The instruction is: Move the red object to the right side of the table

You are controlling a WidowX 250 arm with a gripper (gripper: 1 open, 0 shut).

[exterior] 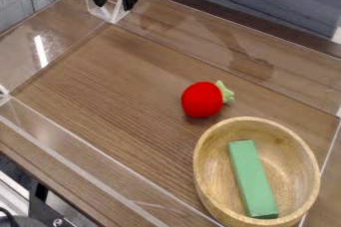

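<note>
One red object (202,100) rests on the one table (120,92), right of the middle of the view, with one green leafy stub (226,92) at its upper right edge. It stands outside the bowl, near it and apart from it. There is one bowl (216,175), round and light wooden, set below the red object in the view, toward the lower right corner. One green block (252,179) lies inside that bowl, long and rectangular, its upper end leaning slightly to the left in the view. The tabletop is brown wood grain with long seams running across it, and low clear walls (14,97) show along its edge at the left. Well apart from the red object, at the top left of the view, is one gripper (110,10), dark throughout. It is small and blurred, but its fingers can be seen spread apart. Dark mounting parts show in the lower left corner.
</note>
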